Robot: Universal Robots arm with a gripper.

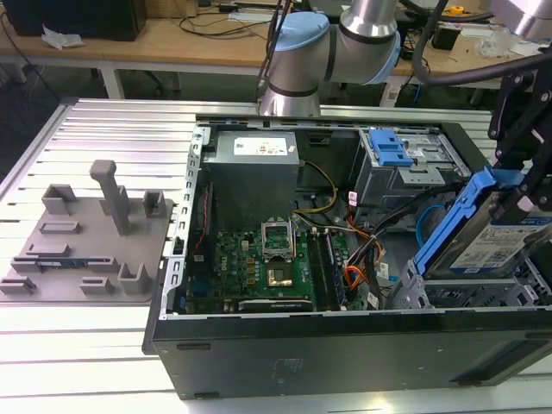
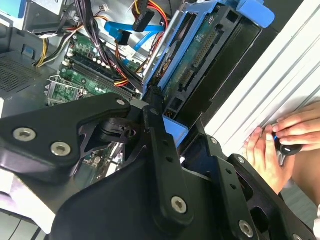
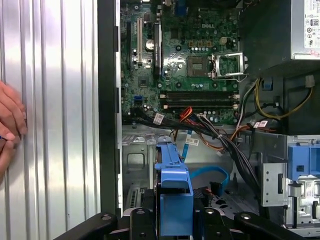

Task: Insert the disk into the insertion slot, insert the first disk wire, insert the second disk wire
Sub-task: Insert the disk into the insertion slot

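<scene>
Disk (image 1: 493, 243) hung tilted in the gripper (image 1: 524, 194), with its blue carrier edge raised and its labelled silver face turned toward the exterior view's right. It sat over the near corner of the case (image 1: 345, 349) at the exterior view's right, just above the slot (image 1: 423, 297) and not yet in it. The gripper's black fingers (image 3: 140, 225) were clamped across the thin width of the disk's carrier, and in the first wrist view the carrier stood between them. A blue cable (image 3: 210, 175) and a bundle of coloured wires (image 3: 220, 135) lay loose between the motherboard (image 1: 267, 259) and the slot. A grey box (image 1: 388, 155) with a blue tab sat at the case's far corner, on the exterior view's right. A person's hand (image 2: 277, 145) rested on the table (image 1: 112, 138) just beside the case wall, pinching something small and dark. A grey plate (image 1: 86, 233) with upright blocks lay near the table's edge at the exterior view's left, apart from the case.
</scene>
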